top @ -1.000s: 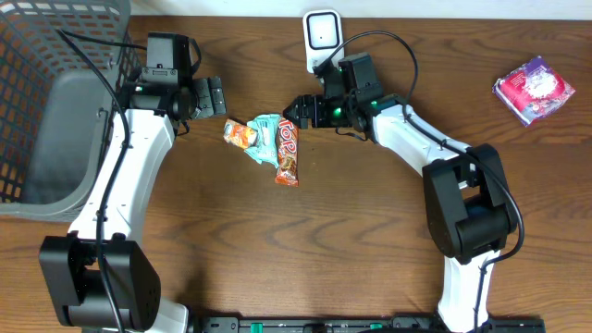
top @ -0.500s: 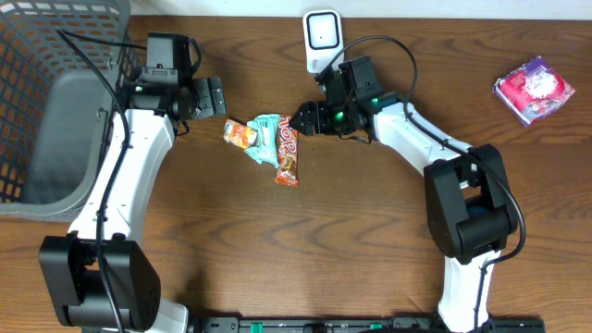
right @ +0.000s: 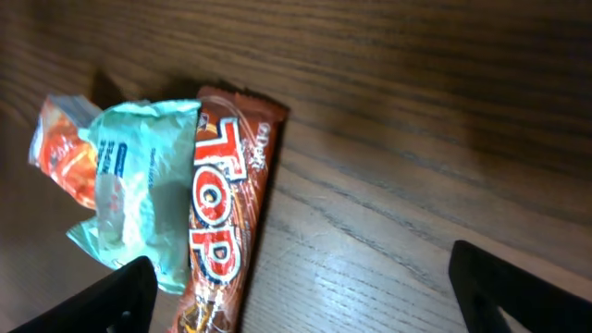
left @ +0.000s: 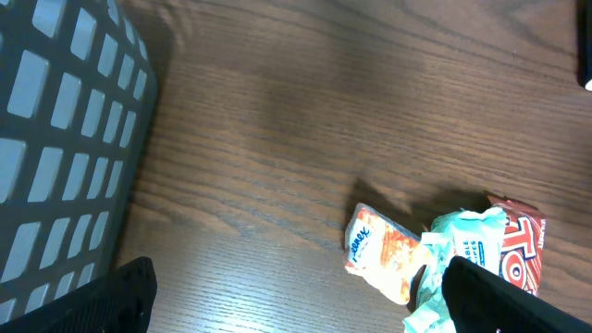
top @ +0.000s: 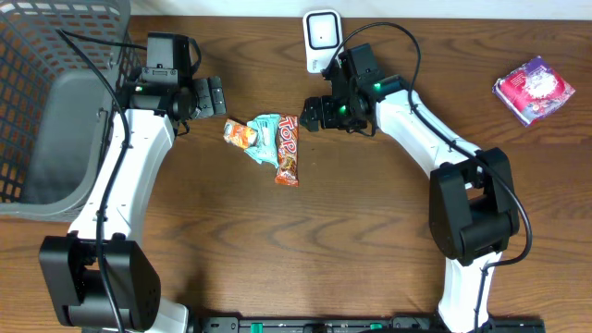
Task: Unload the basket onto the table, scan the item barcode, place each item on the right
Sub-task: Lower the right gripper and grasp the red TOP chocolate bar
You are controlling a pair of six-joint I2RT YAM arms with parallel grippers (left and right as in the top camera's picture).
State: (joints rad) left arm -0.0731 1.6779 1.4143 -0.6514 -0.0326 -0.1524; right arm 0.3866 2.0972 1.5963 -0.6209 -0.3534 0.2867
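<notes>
Three snack items lie together at mid-table: a brown "TOP" bar [top: 288, 150] [right: 222, 222], a mint-green packet [top: 265, 134] [right: 139, 185] overlapping its left side, and an orange packet [top: 240, 135] [left: 379, 252] further left. No barcode shows on their upper faces. A white scanner [top: 321, 37] stands at the back edge. My right gripper [top: 313, 113] [right: 314, 296] hangs open just right of the bar's top end, holding nothing. Left of the orange packet, my left gripper [top: 211, 96] [left: 296, 310] is wide open and empty.
A grey mesh basket [top: 55, 102] [left: 65, 139] fills the far left of the table. A pink-purple packet [top: 534, 90] lies at the far right. Bare wood surrounds the three snacks.
My right gripper has drawn back to the right, off the bar's top end, and its jaws have widened. The snacks and the left arm have not moved.
</notes>
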